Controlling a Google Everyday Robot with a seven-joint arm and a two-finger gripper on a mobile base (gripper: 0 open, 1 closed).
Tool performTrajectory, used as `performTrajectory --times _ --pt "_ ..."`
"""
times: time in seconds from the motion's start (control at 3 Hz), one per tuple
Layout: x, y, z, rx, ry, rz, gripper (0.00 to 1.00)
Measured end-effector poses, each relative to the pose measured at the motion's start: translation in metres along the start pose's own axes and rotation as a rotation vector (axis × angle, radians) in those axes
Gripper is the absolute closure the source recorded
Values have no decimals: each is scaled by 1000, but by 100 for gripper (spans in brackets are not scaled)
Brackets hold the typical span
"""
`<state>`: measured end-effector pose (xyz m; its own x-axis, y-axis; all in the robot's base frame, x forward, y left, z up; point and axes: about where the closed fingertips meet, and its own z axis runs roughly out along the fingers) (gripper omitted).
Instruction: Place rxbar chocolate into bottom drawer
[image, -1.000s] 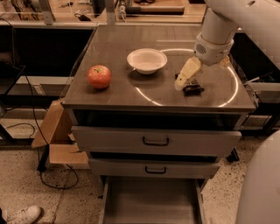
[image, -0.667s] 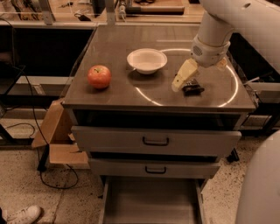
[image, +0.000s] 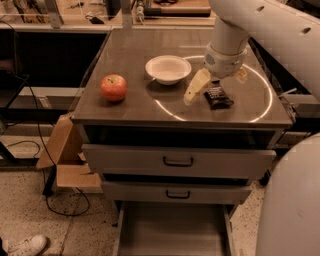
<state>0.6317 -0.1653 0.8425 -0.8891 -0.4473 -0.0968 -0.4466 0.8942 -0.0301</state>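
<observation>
The rxbar chocolate (image: 218, 96), a small black wrapper with white lettering, lies flat on the grey cabinet top (image: 135, 107) at the right. My gripper (image: 216, 88) hangs just above and behind it, open. One cream finger (image: 195, 87) is to the bar's left and the other (image: 241, 75) to its right. The bar lies between them, not held. The bottom drawer (image: 172, 232) is pulled out below, its flat grey floor bare.
A white bowl (image: 168, 68) sits left of the gripper. A red apple (image: 113, 87) sits near the top's left edge. Two upper drawers (image: 177, 161) with dark handles are closed. A cardboard box (image: 65, 155) and cables lie on the floor at left.
The whole gripper has moved to the left, still wide open. The bar now shows uncovered between the fingers and stays on the top.
</observation>
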Motion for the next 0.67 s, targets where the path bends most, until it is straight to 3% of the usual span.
performTrajectory --times 0.67 --pt "-23 22 17 -3 37 -29 0"
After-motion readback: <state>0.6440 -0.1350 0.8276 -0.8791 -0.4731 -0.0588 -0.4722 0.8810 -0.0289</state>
